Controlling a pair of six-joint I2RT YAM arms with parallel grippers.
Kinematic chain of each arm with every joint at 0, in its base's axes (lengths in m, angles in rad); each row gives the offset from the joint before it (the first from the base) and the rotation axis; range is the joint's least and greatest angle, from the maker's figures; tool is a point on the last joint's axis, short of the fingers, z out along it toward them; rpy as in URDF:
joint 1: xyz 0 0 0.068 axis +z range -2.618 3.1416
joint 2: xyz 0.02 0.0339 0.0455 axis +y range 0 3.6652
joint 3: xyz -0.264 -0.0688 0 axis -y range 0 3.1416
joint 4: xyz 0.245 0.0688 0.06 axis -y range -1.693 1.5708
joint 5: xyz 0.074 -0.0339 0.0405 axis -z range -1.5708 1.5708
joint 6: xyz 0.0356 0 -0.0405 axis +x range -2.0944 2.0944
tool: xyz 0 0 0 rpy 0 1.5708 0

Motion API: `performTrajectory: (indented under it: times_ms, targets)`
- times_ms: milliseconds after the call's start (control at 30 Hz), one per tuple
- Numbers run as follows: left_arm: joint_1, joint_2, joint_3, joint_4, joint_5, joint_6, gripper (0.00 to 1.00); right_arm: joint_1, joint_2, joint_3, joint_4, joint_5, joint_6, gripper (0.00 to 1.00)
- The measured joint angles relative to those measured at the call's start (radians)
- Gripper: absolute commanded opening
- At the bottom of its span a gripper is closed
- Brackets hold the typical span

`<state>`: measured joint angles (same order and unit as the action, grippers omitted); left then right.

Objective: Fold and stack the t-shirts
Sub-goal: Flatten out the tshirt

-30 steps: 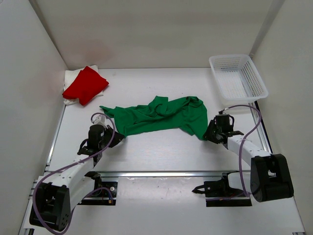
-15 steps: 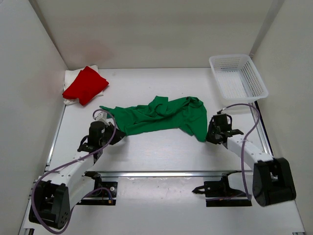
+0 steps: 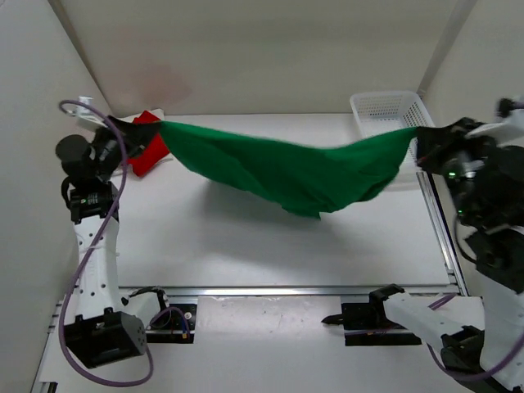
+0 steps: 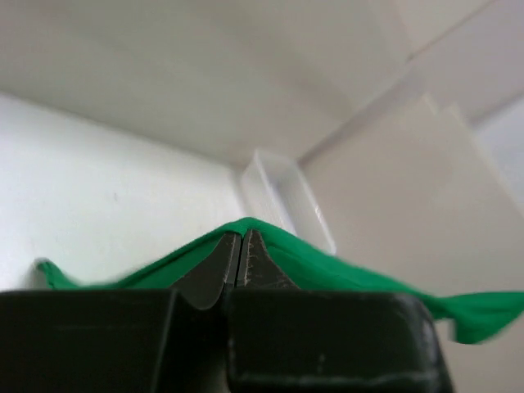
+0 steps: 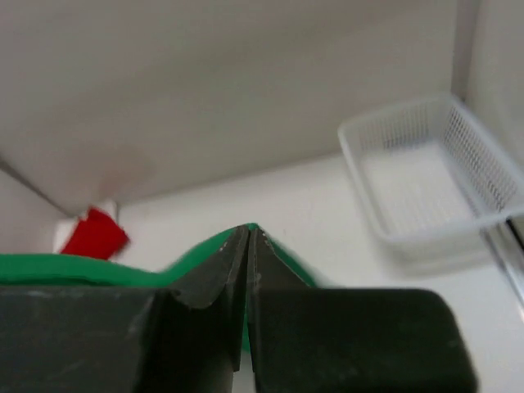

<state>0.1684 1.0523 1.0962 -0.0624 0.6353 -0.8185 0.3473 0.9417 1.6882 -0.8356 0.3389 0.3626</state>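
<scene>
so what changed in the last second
The right gripper shut on the green shirt at its right end; the left gripper already held the other. Both rose and spread apart, lifting the shirt off the table, stretched in the air between them. The red shirt and basket stayed put.

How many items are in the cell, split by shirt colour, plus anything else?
green shirt: 1
red shirt: 1
white shirt: 1 (mostly hidden under the red one)
basket: 1
Total: 4
</scene>
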Motion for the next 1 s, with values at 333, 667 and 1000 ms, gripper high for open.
performTrajectory:
  times_ms: [333, 667, 1000]
  targets:
    - [0.114, 0.024, 0.069, 0.096, 0.097, -0.145, 0.00, -0.172, 0.237, 0.282, 0.022, -0.170, -0.144, 0.00]
    - [-0.050, 0.364, 0.117, 0.021, -0.113, -0.039, 0.00, -0.245, 0.971, 0.512, -0.029, -0.414, -0.190, 0.00]
    - [0.000, 0.601, 0.519, 0.018, -0.124, -0.139, 0.00, -0.303, 0.959, 0.743, 0.165, -0.569, -0.077, 0.00]
